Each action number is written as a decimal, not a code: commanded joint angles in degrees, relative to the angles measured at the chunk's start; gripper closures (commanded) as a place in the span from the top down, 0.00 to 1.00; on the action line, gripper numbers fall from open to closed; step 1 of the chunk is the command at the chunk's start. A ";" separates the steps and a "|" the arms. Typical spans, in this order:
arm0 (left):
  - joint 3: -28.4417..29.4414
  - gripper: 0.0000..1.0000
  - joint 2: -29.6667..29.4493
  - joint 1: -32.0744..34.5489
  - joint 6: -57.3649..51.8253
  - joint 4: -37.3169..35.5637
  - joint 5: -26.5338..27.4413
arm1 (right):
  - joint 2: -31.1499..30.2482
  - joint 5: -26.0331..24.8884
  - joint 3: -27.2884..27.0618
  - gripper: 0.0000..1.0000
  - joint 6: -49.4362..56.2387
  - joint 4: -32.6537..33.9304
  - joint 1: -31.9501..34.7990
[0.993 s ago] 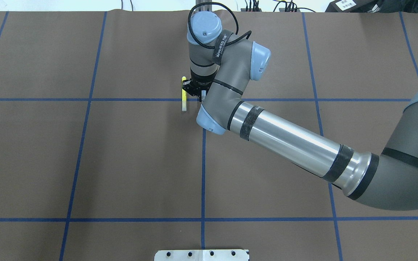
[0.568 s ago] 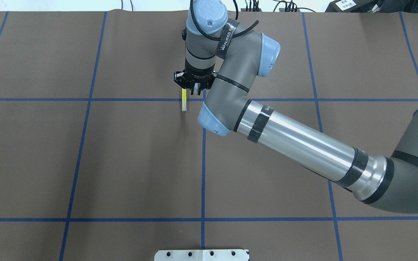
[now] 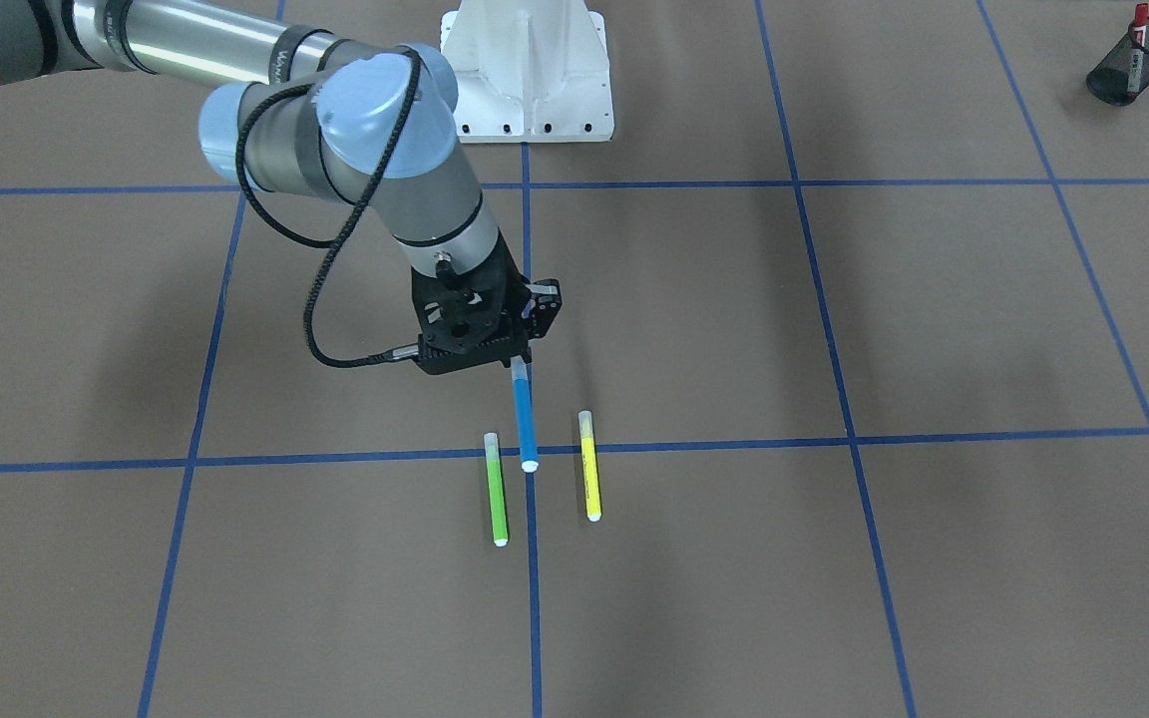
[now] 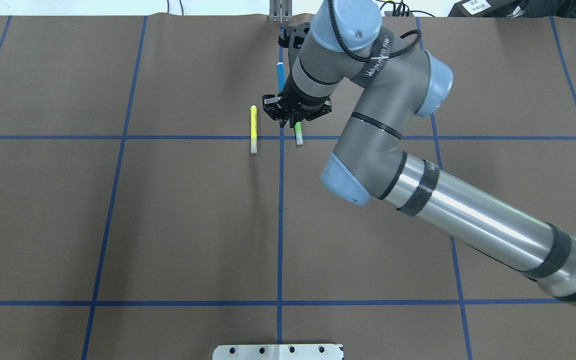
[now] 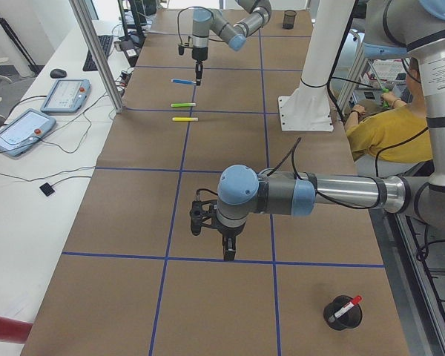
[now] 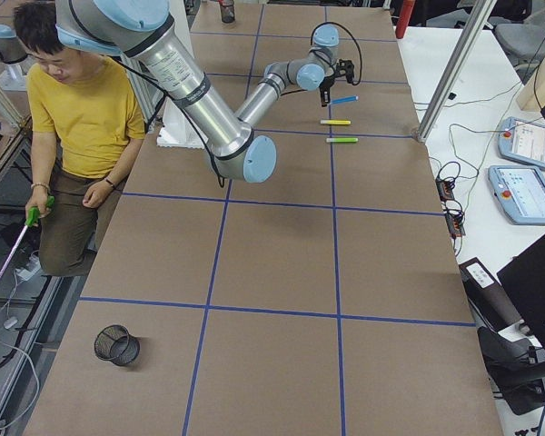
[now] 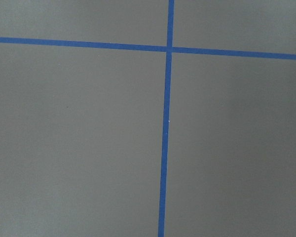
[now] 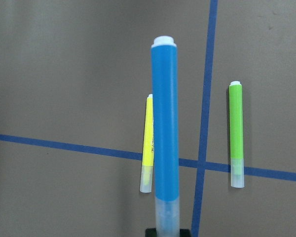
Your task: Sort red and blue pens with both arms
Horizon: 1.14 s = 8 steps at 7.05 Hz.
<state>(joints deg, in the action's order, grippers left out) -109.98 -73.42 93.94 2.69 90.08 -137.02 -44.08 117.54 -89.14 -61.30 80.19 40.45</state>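
Note:
My right gripper point(image 3: 514, 359) is shut on the clear-capped end of the blue pen point(image 3: 525, 424), held above the table; the white end points away from the robot. In the overhead view the blue pen point(image 4: 281, 76) sticks out beyond the right gripper point(image 4: 288, 119). The right wrist view shows the blue pen point(image 8: 165, 128) running up the frame's middle. The red pen point(image 3: 1138, 40) stands in a black mesh cup point(image 3: 1128, 75) at the table's left end. My left gripper point(image 5: 228, 251) hangs well above the table near that cup; whether it is open or shut I cannot tell.
A green marker point(image 3: 497, 489) and a yellow marker point(image 3: 588, 467) lie on the table on either side of the held pen. An empty mesh cup point(image 6: 116, 345) stands at the right end. A person in yellow point(image 6: 82, 118) crouches beside the table.
The right arm has risen from beside the yellow marker. The blue pen has come up off the table in its gripper, and the green marker now shows.

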 commanded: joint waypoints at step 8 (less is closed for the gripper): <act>0.11 0.99 0.03 -0.08 -0.06 0.10 0.00 | -32.60 9.89 -28.70 0.00 16.56 -0.03 13.33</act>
<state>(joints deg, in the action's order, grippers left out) -109.86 -73.39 93.87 2.64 90.11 -137.02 -71.85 125.08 -115.38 -46.06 80.12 51.13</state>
